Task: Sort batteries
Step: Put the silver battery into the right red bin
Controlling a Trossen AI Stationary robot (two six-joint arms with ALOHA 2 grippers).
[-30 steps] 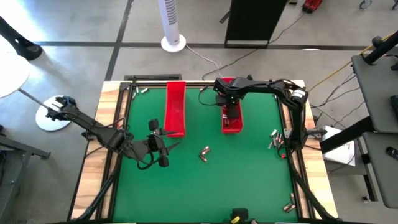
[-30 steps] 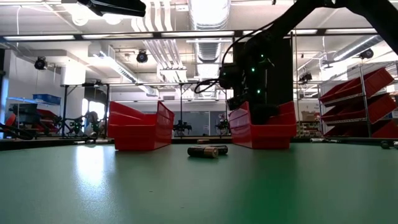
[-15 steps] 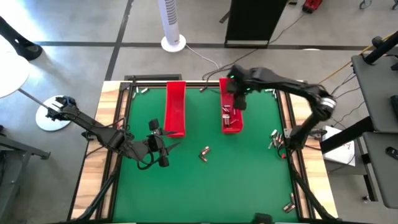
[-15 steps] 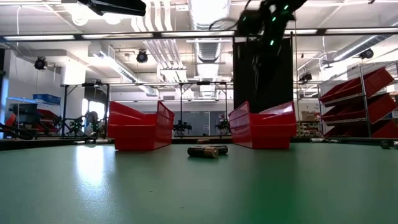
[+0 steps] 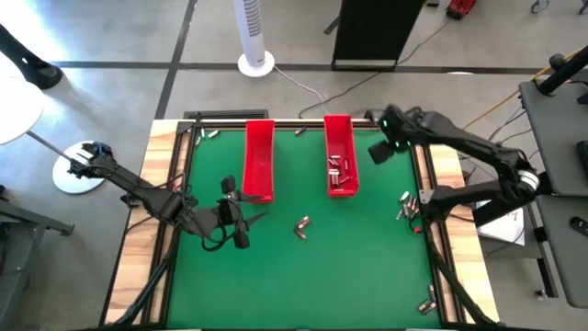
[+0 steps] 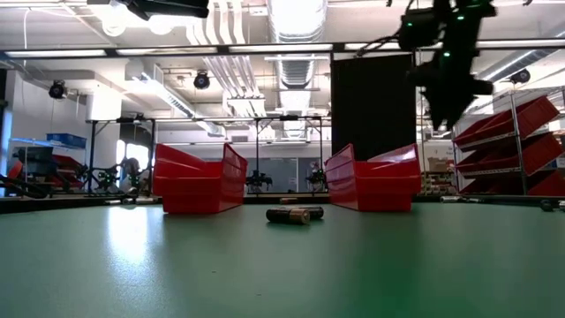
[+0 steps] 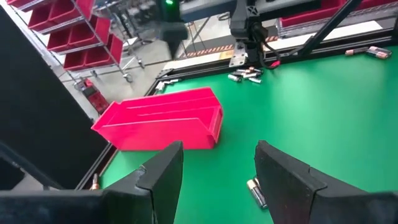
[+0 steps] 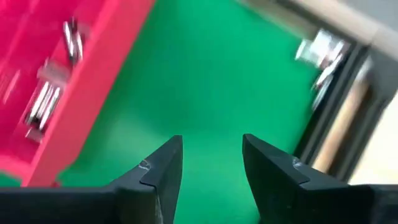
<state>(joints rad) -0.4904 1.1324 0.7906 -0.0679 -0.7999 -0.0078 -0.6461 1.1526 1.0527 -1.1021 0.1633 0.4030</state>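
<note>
High view: the right gripper [image 5: 379, 150] hangs above the green table [image 5: 303, 276], between the right red tray [image 5: 339, 133] and the table's right edge. Its jaws are apart and hold nothing. Several batteries in the right tray [image 5: 337, 171] lie at the tray's near end, just to the left of this gripper. A loose pair of batteries [image 5: 301, 226] lies on the mat near the table centre, well apart from the right gripper. Another cluster of batteries [image 5: 404, 207] lies at the right edge, nearer the front than the gripper. The left red tray [image 5: 258, 156] stands parallel to the right one. The left gripper [image 5: 253, 217] is held high beside the near end of the left tray, pointing toward the centre pair; its jaws are apart and empty. Low view: the right gripper [image 6: 448, 75] is raised well above both trays, to the right of the right tray [image 6: 374, 181]; the centre pair [image 6: 295, 214] lies flat on the mat between the two trays, far below it. Left wrist view: the left gripper [image 7: 219, 168] shows two separated fingers [image 7: 287, 180], with one battery [image 7: 256, 192] lying on the mat between them and slightly ahead, not touched. Right wrist view: the right gripper [image 8: 211, 163] shows its fingers [image 8: 160, 169] spread over bare green mat; the tray batteries [image 8: 43, 99] lie inside the red tray, off to one side.
</note>
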